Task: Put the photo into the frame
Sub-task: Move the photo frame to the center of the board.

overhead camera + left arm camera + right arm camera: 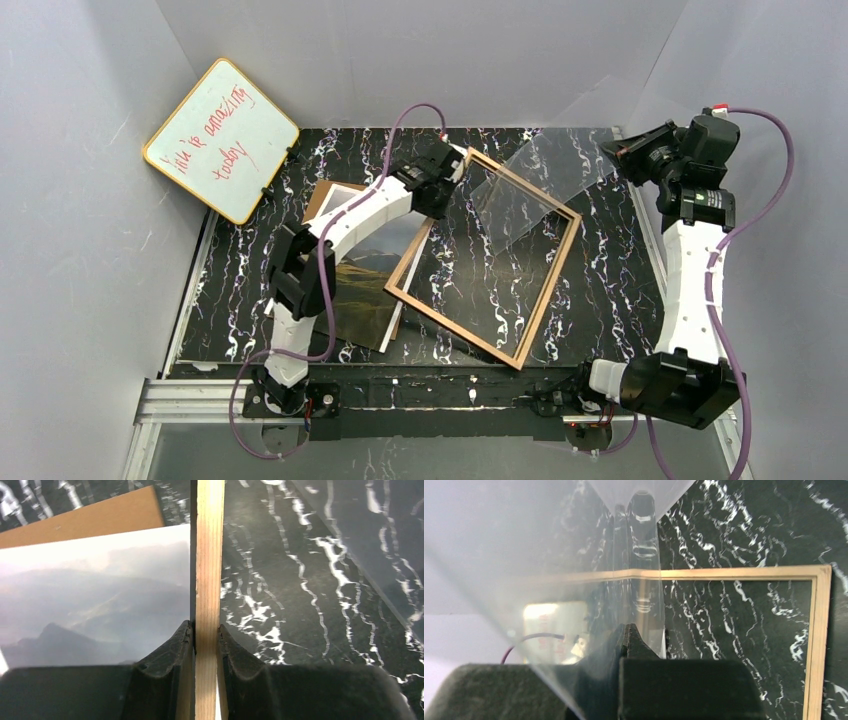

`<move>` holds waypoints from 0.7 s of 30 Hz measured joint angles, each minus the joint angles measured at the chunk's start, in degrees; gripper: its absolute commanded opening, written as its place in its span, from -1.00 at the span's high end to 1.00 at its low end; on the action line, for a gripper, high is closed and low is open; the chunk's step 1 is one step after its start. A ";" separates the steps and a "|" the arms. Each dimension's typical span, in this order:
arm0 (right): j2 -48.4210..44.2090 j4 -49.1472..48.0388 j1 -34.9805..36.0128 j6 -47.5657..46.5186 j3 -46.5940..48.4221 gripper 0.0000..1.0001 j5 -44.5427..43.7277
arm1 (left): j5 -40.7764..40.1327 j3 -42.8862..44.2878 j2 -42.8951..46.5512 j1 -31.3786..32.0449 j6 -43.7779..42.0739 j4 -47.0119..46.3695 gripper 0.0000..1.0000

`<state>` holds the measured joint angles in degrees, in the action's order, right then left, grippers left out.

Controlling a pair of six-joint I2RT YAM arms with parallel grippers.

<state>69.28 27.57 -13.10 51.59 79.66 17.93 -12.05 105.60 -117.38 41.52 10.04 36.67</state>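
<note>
- As seen from the left wrist, clamps the left gripper (pixel 205 627) tight onto a wood-coloured rail of the frame (pixel 209 555), one finger pressed to each side.
- From above, puts that grip near the middle of the frame's left rail, and shows the frame wood side up and askew, with that rail held up off the black marbled table (pixel 620 300).
- Pinches the clear pane (pixel 540 180) in the fully closed right gripper (pixel 622 152), holding it tilted and raised over the frame's far right rail.
- Places the photo (pixel 365 285) picture side up on the left half of the table, under the left arm. Runs its right edge up to the frame's left rail; cannot tell whether it passes beneath.
- Sets the brown backing panel (pixel 325 195) under the photo, with a corner poking out on the far side.
- Leans the whiteboard (pixel 220 140) with red writing against the left wall, well apart from the frame.
</note>
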 measured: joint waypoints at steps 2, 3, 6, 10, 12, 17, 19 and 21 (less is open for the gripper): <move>1.38 -1.62 0.00 1.33 -0.55 0.97 2.40 | -1.11 -1.95 1.90 -1.51 0.63 0.04 1.00; 2.08 -2.60 0.00 2.14 -1.01 0.97 3.67 | -1.51 -3.13 2.69 -2.78 1.09 -0.26 1.00; 4.11 -5.64 0.00 4.48 -2.62 0.97 7.80 | -2.10 -7.85 4.74 -8.00 2.82 -1.03 1.00; 7.08 -9.60 0.00 7.56 -3.74 0.97 13.66 | -2.89 -16.57 7.61 -15.74 5.53 -2.93 1.00; 8.11 -11.80 0.00 9.01 -4.50 0.97 15.87 | -3.15 -20.98 9.29 -18.51 7.08 -3.72 1.00; 9.31 -16.35 0.07 11.93 -6.64 0.97 20.48 | -1.88 -28.15 13.25 -18.86 8.96 -4.87 1.00; 9.90 -17.88 0.22 12.59 -7.10 0.97 21.86 | -0.87 -29.49 13.97 -18.25 8.68 -5.62 1.00; 10.54 -18.82 0.61 12.96 -7.48 0.97 22.99 | 0.33 -30.47 14.19 -17.92 7.82 -6.38 1.00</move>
<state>79.81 8.75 -12.49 64.55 72.18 40.93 -11.73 75.13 -103.20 23.59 17.87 30.28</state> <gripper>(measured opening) 0.032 0.168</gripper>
